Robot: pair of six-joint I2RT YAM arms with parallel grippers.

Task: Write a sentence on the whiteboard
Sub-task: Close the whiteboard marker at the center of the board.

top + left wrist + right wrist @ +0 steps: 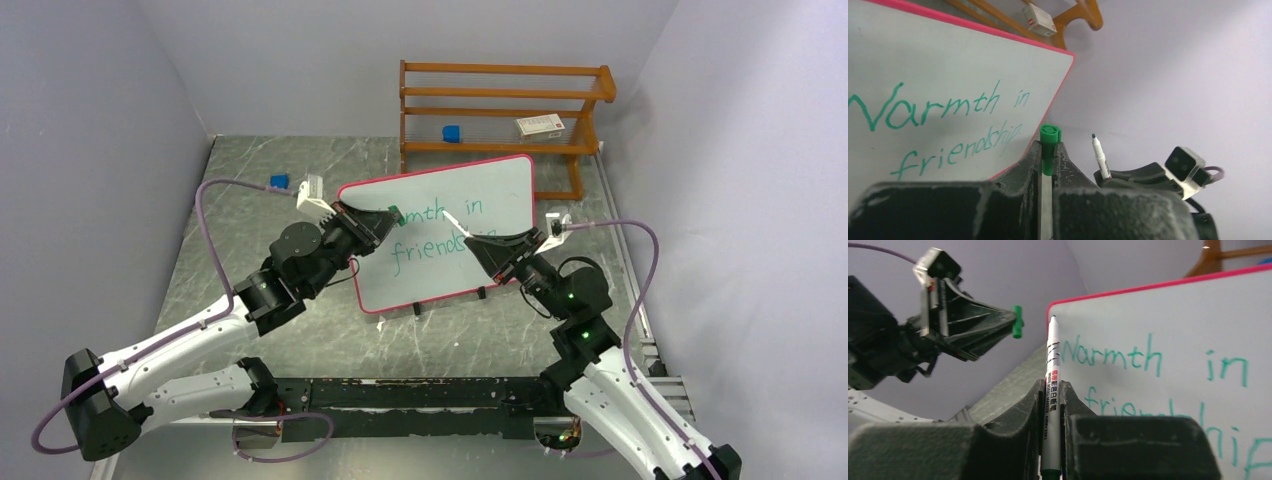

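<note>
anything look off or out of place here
Nothing spilled or broken. The whiteboard stands skewed to the table and the rack behind it, so its green lines run uphill in the top view. The marker in the right gripper is uncapped; the left gripper holds the cap.

Straight ahead of the left gripper [388, 217] the right gripper [474, 240] faces it, near but apart; the green cap [1049, 142] and the marker [1051, 385] they pinch jut into that gap and narrow it; close alongside both claws the whiteboard [430, 275] bars that side; beyond the claws, past the board's far edge, a wooden rack [500, 110] closes the way; outward of the left claw lies open table [240, 165], crossed by a purple cable [199, 215], with a small blue block [279, 182] on it.
</note>
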